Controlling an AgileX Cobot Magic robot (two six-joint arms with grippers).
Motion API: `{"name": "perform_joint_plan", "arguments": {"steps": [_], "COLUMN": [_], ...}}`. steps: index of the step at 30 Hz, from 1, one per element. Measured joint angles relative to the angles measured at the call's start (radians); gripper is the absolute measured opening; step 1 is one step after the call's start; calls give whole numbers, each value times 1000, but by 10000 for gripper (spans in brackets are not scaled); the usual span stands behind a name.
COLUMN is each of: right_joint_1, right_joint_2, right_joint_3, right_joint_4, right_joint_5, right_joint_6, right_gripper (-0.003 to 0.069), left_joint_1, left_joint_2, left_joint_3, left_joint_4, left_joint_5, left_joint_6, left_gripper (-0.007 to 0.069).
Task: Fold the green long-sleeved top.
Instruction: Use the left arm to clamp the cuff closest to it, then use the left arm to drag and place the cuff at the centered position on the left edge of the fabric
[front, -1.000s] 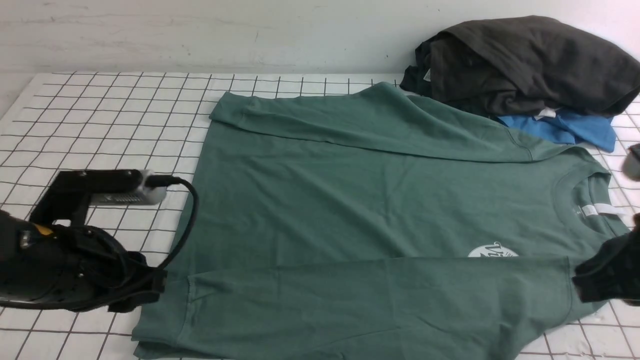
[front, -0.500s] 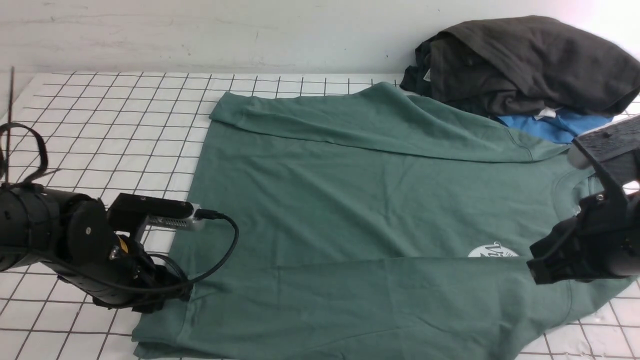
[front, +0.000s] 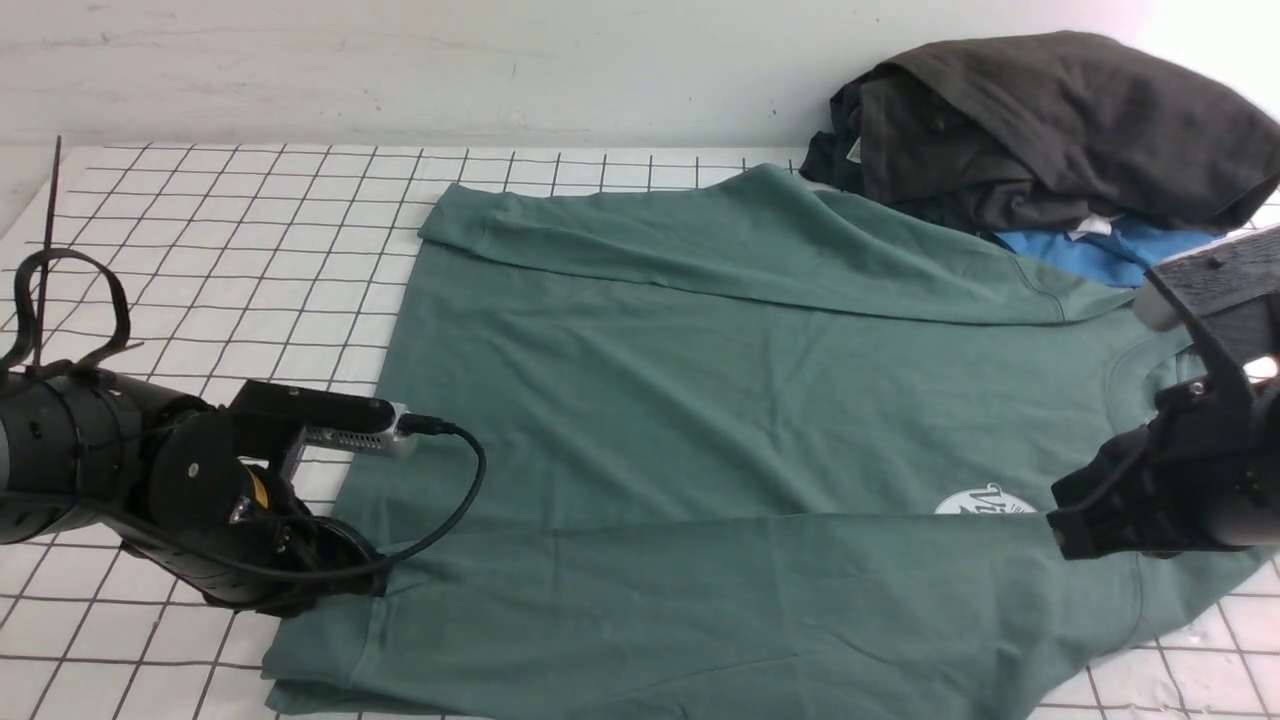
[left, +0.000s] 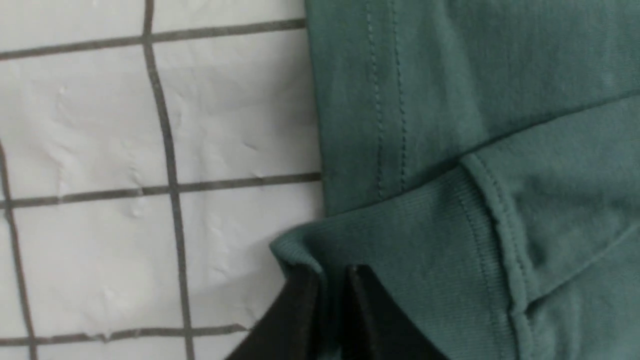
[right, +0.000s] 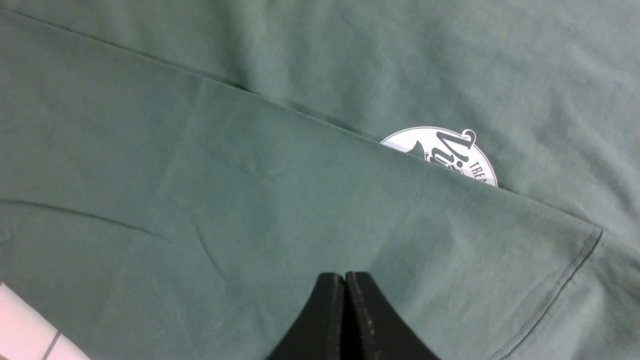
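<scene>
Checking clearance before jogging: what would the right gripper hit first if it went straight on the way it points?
Probably the green long-sleeved top: its sleeve lies right ahead of the right gripper.

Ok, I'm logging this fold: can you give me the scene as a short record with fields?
garment: green top, flat on the grid table, both sleeves folded across the body
left tool: shut on the near sleeve's cuff
right tool: shut, over the near sleeve by the shoulder; grip on cloth unclear
logo: half covered by sleeve
beside: dark clothes heap over blue garment
</scene>
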Motion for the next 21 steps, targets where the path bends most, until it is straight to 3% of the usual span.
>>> {"name": "perform_joint_plan", "arguments": {"steps": [11, 21], "right_joint_1": [0, 0], "right_joint_2": [0, 0], "right_joint_3": [0, 0], "right_joint_4": [-20, -69], "right_joint_5": [0, -77], "right_joint_6": [-1, -1], "right_gripper": [-14, -14], "left_joint_1": [-156, -157], "left_joint_2": [-258, -94], "left_joint_3": [-278, -613], "left_joint_4": [90, 299], "left_joint_5": [108, 58], "left_joint_6": [96, 26], "left_gripper": [2, 2]}}
